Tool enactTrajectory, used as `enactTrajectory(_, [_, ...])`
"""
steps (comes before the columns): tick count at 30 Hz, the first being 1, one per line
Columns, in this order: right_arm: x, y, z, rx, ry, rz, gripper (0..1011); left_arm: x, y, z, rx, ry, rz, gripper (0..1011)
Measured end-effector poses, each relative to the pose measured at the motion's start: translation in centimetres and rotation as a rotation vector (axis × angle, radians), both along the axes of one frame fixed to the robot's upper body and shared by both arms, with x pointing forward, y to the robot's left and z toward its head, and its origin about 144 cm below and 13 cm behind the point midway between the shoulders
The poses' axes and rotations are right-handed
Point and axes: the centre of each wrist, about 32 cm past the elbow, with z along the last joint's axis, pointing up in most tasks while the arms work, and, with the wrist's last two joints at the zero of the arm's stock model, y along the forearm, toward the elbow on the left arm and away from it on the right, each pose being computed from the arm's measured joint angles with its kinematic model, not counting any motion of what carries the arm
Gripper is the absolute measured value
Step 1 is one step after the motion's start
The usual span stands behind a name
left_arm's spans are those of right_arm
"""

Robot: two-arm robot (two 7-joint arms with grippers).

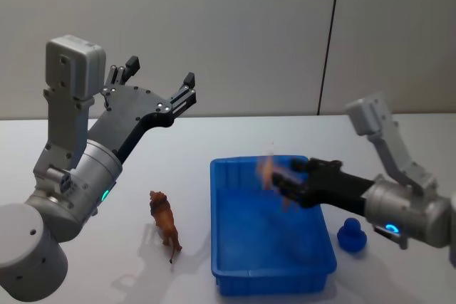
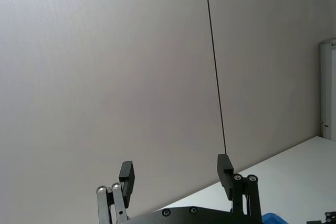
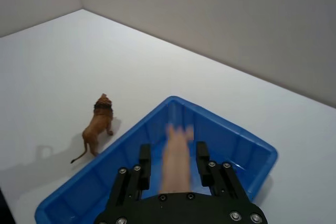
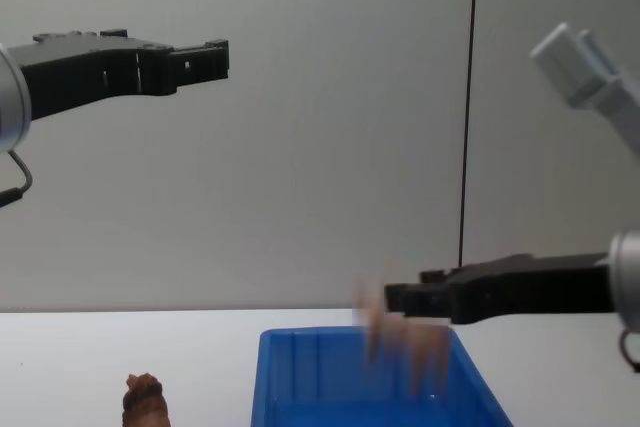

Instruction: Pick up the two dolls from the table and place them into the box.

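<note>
The right pincer [image 1: 286, 179] reached in from the right of the head frame and hung low over the box [image 1: 213, 218], which sat at lower centre on the white bench [image 1: 249, 133]. Its fingers [image 3: 202, 153] stood apart, with a small gap either side of the pale pinkish doll [image 3: 176, 145]. That doll was only a smear, so it was probably loose and dropping rather than gripped. Holding it over the middle of the box made sense: let go there, it would land inside the walls. The brown doll [image 1: 164, 222] stood on the bench just left of the box, apart from it, with nothing touching it. The left pincer [image 1: 158, 72] sat in the upper left of the frame, spread wide and empty, well above the bench. From there it would have to come down over the brown doll for the second pick.
</note>
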Motion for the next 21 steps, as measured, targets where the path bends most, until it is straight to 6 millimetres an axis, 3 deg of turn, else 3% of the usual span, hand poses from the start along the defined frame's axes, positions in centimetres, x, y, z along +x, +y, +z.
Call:
enactTrajectory(9, [1.2,1.3,0.1,0.013,0.06,0.059,743,0.0,0.0,0.0,0.0,0.0,0.0,1001])
enactTrajectory(12, [1.5,1.6,0.0,0.015,0.076,0.075,872,0.0,0.0,0.0,0.0,0.0,0.0,1001])
enactTrajectory(18, [1.7,1.6,0.2,0.019,0.074,0.077,998,0.0,0.0,0.0,0.0,0.0,0.0,1001])
enactTrajectory(21, [1.7,1.1,0.4,0.024,0.057,0.068,1001,0.0,0.0,0.0,0.0,0.0,0.0,1001])
